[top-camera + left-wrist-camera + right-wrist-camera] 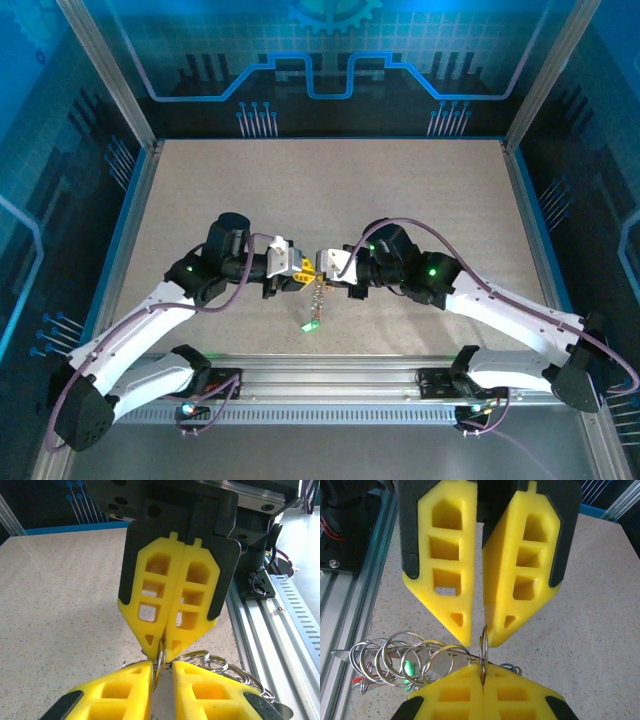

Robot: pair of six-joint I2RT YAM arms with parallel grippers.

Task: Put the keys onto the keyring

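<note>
table (330,190): beige speckled | walls (450,40): blue circuit print | frame (105,70): aluminium

Bench (320,190) evenly and brightly lit from above; blue walls (60,120) dimmer. Shadows soft, faint. Wrist views sharp near, softer beyond; left wrist view overexposed upper right.

Shiny metal keyring (482,652), matt speckled table (600,605).

My top cam sits high behind the arm bases (205,382), looking down on the whole table (400,190). Wrist cams are very close, facing each other: left one sees the right gripper (161,650) head-on, right one the left gripper (479,640). All share the keyring (483,655) spot.
</note>
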